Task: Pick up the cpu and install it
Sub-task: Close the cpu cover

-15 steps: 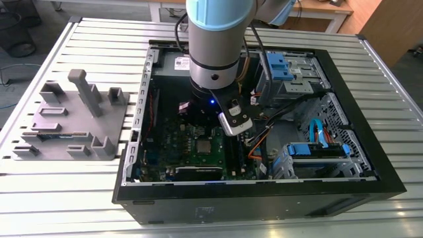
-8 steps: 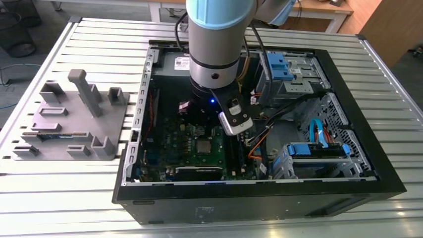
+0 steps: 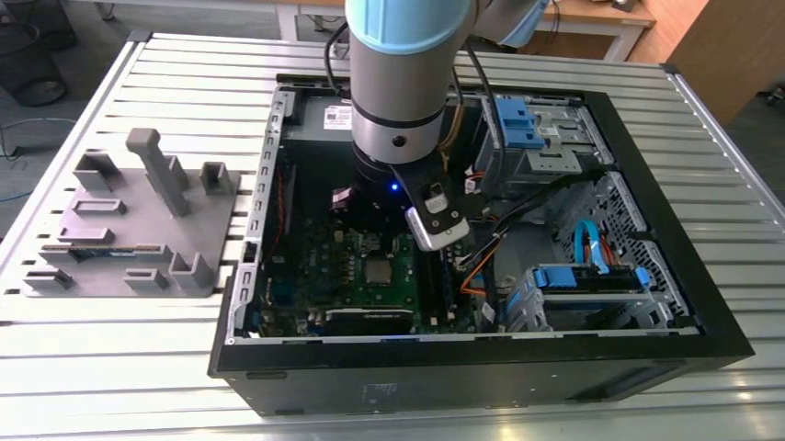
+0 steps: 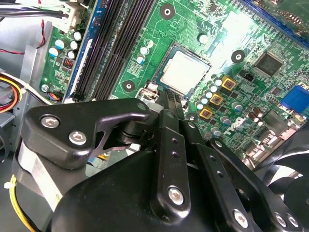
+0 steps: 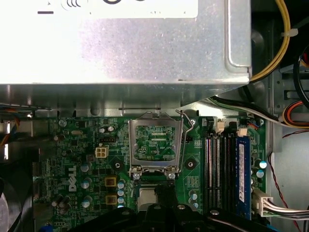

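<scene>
Now | cpu [image 4: 182,73] sits in motherboard socket [image 4: 162,66] | gripper [image 4: 172,99] near its edge, grip state: cannot tell | exterior view: grey tray [image 3: 215,230] at 9 o'clock from case [image 3: 491,372]

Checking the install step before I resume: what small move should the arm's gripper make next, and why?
Probably a short, straight lift. The small square silver-topped cpu lies flat, seated on the green motherboard. The black gripper sits at its edge, and the metal socket frame stands hinged open, so sideways travel could nudge the chip.
</scene>
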### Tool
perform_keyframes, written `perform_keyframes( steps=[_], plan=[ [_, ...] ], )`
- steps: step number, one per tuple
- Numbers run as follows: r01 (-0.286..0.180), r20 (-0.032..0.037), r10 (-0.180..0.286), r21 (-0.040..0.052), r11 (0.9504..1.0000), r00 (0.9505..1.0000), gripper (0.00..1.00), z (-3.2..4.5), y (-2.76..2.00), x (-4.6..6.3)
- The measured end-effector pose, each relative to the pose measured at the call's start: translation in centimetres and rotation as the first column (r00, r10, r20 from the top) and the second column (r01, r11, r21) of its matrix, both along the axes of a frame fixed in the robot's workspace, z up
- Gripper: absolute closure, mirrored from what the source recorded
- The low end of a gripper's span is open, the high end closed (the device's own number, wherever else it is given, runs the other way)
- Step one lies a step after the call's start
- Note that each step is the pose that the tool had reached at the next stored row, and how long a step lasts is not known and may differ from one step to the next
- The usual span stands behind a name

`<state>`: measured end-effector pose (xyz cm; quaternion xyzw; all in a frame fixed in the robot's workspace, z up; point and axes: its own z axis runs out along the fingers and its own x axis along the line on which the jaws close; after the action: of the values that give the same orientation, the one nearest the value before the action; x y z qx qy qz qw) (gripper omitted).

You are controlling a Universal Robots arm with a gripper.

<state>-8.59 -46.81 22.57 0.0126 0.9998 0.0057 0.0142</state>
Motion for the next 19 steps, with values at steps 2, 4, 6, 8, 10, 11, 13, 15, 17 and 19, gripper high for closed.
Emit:
perform_keyframes(
  steps=[2,4,6,8,10,11,13,15,17,19],
  plan=[
    [0.000,0.0001,0.000,0.0000,1.0000,1.0000,0.89,0.00,0.00,0.0],
    [0.000,0.0000,0.000,-0.0001,1.0000,1.0000,0.89,0.01,0.00,0.1],
    [0.000,-0.0001,0.000,-0.0001,1.0000,1.0000,0.89,-0.01,0.01,0.4],
    [0.000,0.0000,0.000,0.0001,1.0000,1.0000,0.89,-0.04,0.02,0.8],
    [0.000,0.0000,0.000,0.0000,1.0000,1.0000,0.89,-0.05,0.03,1.2],
    [0.000,0.0000,0.000,0.0001,1.0000,1.0000,0.89,-0.06,0.05,1.3],
    [0.000,0.0000,0.000,0.0000,1.0000,1.0000,0.89,-0.08,0.09,1.4],
    [0.000,0.0000,0.000,0.0000,1.0000,1.0000,0.89,-0.11,0.21,1.5],
    [0.000,0.0000,0.000,0.0000,1.0000,1.0000,0.89,-0.14,0.42,1.6],
    [0.000,0.0000,0.000,0.0000,1.0000,1.0000,0.89,-0.17,0.67,1.6]
  ],
)
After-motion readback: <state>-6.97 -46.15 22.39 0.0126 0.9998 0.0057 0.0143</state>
